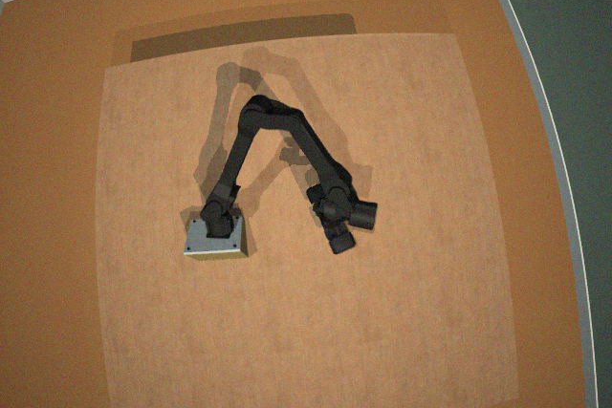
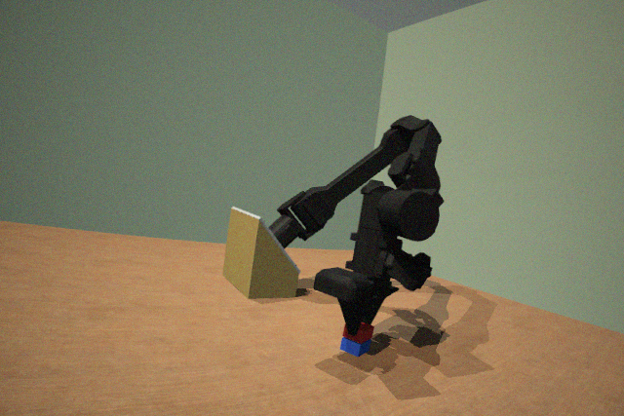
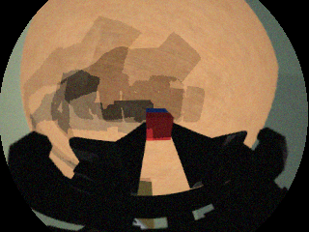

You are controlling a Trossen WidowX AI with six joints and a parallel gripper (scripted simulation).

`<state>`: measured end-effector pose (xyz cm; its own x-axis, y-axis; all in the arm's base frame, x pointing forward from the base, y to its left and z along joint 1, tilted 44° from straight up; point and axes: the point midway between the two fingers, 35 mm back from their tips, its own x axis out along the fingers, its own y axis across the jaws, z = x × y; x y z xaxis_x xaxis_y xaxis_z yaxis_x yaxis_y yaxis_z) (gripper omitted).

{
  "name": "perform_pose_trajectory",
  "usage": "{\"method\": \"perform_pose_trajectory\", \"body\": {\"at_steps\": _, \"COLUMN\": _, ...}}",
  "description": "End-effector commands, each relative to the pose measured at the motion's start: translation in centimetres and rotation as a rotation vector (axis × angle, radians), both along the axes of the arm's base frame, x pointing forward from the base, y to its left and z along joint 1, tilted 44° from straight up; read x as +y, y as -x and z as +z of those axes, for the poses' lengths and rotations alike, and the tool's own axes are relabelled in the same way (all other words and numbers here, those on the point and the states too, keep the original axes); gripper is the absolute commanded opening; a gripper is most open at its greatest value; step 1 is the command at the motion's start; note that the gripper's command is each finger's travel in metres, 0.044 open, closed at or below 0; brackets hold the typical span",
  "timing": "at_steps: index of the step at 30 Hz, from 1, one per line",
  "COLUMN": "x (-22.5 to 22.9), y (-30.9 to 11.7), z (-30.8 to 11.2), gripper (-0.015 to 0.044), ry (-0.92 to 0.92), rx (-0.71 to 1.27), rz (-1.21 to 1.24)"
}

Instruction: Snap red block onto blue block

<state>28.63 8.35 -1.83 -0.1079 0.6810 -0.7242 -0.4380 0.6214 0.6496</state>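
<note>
Although the top view hides both blocks beneath the arm, the exterior view shows them stacked under its gripper. Largest is the pale wood-grained tabletop (image 1: 395, 294) (image 2: 126, 341) (image 3: 232, 63), one surface carrying everything. Next comes one black six-joint robot arm (image 1: 311, 146) (image 2: 358, 170), bent high at the elbow, its forearm folded down toward the wood. It is mounted on one wedge-shaped base (image 1: 216, 255) (image 2: 239, 255), yellowish on its sides, with a grey plate on its sloping face. At the arm's far end, one black parallel-jaw gripper (image 2: 357, 326) (image 3: 157, 126) points downward, its two fingers closed on opposite sides of the red block. Smallest are the two blocks, one of each colour. The red block (image 2: 362, 333) (image 3: 158, 127) sits between the fingertips, directly above the blue block (image 2: 355, 346) (image 3: 155, 110), which rests on the tabletop. In the exterior view the two appear to meet, with no gap visible; in the wrist view a thin strip of blue shows past the red block's far edge. Picking up and lining up look done, so the job seems near its end. Whether the blocks have clicked together cannot be told; a firm downward press may remain, and letting go certainly does.
</note>
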Motion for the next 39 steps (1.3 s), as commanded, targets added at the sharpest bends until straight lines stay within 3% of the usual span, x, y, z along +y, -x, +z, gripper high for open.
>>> {"method": "perform_pose_trajectory", "body": {"at_steps": 1, "x": 0.22, "y": 0.11, "z": -0.18, "gripper": 0.0000, "ry": -0.003, "rx": 0.007, "rz": -0.004}}
{"method": "perform_pose_trajectory", "body": {"at_steps": 24, "x": 0.31, "y": 0.01, "z": -0.28, "gripper": 0.0000, "ry": 0.001, "rx": 0.001, "rz": -0.002}}
{"method": "perform_pose_trajectory", "body": {"at_steps": 32, "x": 0.31, "y": 0.01, "z": -0.28, "gripper": 0.0210, "ry": 0.001, "rx": 0.001, "rz": -0.002}}
{"method": "perform_pose_trajectory", "body": {"at_steps": 39, "x": 0.31, "y": 0.01, "z": -0.28, "gripper": 0.0220, "ry": 0.001, "rx": 0.001, "rz": -0.002}}
